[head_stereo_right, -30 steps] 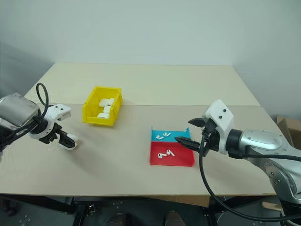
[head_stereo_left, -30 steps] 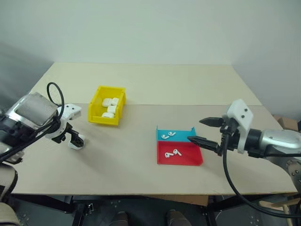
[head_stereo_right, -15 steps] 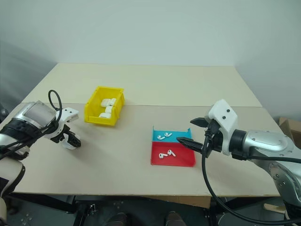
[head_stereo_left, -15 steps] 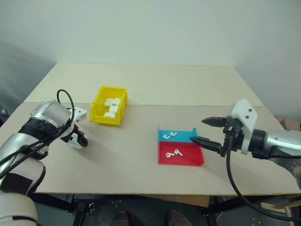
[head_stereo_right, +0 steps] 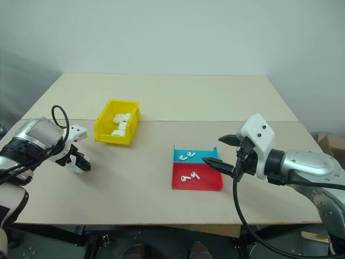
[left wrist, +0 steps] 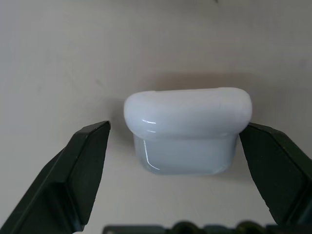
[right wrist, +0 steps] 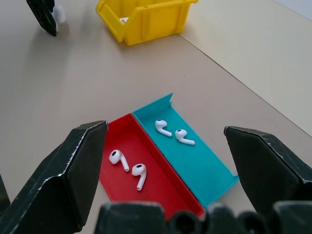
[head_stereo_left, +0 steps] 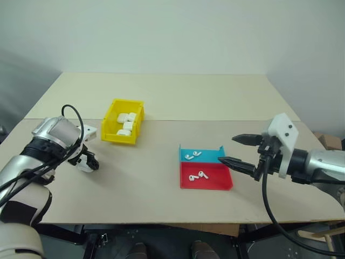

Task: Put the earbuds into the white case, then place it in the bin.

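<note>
**Left pincer straddles a white case; earbuds still in their trays**

A pale bench seen from above. At about 10 o'clock from the bench's middle sits the yellow bin (head_stereo_left: 123,127), already holding several white cases. At about 4 o'clock lie two shallow trays, touching: a teal tray (head_stereo_left: 211,157) with two earbuds (head_stereo_left: 192,155) and a red tray (head_stereo_left: 214,181) with two more.

Judging by this, the present round has barely begun: no earbud has been lifted, and the white case (left wrist: 187,129) for it stands on the bench at 9 o'clock, its lid closed, well apart from the trays. Left to do: open it, load the earbuds, close it, carry it to the bin.

The left pincer (head_stereo_left: 88,162) points down over that case, fingers spread, one finger touching or almost touching one side, the other just clear. The right pincer (head_stereo_left: 241,150) hovers spread wide and empty, at 3 o'clock of the trays.
</note>
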